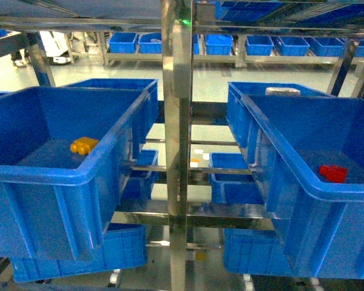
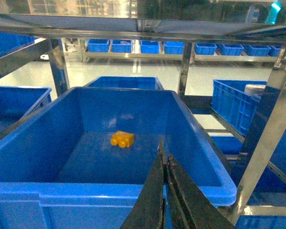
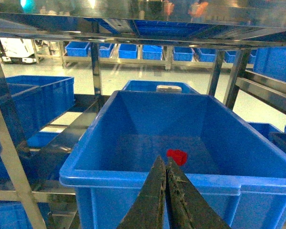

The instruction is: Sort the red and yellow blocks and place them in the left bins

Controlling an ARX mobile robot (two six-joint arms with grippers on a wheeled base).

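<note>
The left claw [image 2: 164, 157] is pressed together in front of the left bin [image 2: 38, 143], where the yellow block [image 2: 122, 139] lies. The right claw [image 3: 165, 164], also together, hovers in front of the right bin [image 3: 109, 138] holding the red block [image 3: 177, 156].

- No text, label, brand, number or sign can be read in any of the three views.
- The blue bins [image 1: 60, 182] show plain walls and rims, with no lettering that can be made out.
- The metal rack post [image 1: 177, 121] bears only glare and a small green light, no readable marking.
</note>
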